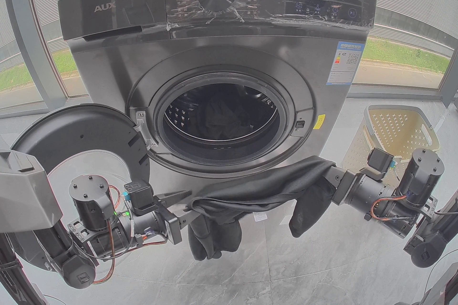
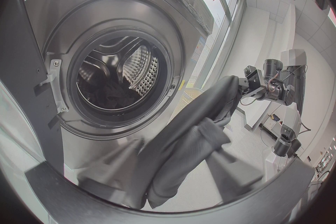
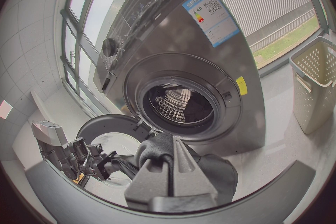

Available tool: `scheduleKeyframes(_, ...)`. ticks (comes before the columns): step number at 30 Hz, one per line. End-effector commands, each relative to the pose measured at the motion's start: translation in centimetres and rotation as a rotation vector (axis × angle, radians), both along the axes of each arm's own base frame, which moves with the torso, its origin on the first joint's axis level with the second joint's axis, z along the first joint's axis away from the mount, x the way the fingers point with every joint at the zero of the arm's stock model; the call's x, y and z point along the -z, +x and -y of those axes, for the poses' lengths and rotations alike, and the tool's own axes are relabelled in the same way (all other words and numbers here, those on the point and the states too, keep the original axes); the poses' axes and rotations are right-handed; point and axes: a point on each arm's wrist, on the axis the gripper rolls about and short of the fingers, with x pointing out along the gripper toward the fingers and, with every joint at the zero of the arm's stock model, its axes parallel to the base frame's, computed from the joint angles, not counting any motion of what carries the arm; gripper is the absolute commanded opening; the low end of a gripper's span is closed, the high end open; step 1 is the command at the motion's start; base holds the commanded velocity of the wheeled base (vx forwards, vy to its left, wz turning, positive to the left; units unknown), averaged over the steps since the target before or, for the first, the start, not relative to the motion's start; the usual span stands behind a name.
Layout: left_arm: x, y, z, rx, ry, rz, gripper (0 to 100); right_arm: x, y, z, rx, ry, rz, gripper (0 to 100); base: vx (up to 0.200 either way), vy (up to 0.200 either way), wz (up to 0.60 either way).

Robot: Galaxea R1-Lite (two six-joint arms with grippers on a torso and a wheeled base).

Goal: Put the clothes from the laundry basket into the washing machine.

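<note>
Transfer is judged under way: dark garment (image 1: pixel 257 191) is held slung between left gripper (image 1: pixel 193 214) and right gripper (image 1: pixel 328 173), only the right clamped on it and the left opening, below the open drum (image 1: pixel 177 114), into which lifting is next required.

You have two dark garments: the held garment (image 1: pixel 257 191) between your two grippers, left gripper (image 1: pixel 193 215) and right gripper (image 1: pixel 329 173), and the drum garment (image 1: pixel 224 117) beyond them. You have one washing machine (image 1: pixel 214 48) and one laundry basket (image 1: pixel 396 129) beside the right gripper.
</note>
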Motion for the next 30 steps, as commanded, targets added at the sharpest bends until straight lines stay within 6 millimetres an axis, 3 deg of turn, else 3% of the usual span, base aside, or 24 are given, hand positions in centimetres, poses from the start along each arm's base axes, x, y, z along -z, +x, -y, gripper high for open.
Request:
scheduleKeyframes(1,0.7,0.4,-0.4,-0.025,0.016,-0.018,100,0.2,0.3,-0.9,-0.017,0.011,0.020,0,0.000,0.000,0.00)
scheduleKeyframes(10,2.2,1.6,-0.8,-0.057,0.040,-0.059,100,0.1,-0.6,-2.1,-0.072,0.020,0.029,0,0.000,0.000,0.00)
scheduleKeyframes(18,2.5,1.1,-0.6,-0.042,0.048,-0.076,100,-0.3,-0.2,-2.3,-0.030,0.031,0.046,0,0.000,0.000,0.00)
scheduleKeyframes(24,3.7,0.4,0.2,0.004,0.077,-0.118,100,-0.7,0.8,-2.9,-0.003,0.044,0.060,0,0.000,0.000,0.00)
scheduleKeyframes(30,4.6,0.5,1.7,0.052,0.090,-0.129,100,0.7,4.1,-4.9,0.042,0.039,0.054,0,0.000,0.000,0.00)
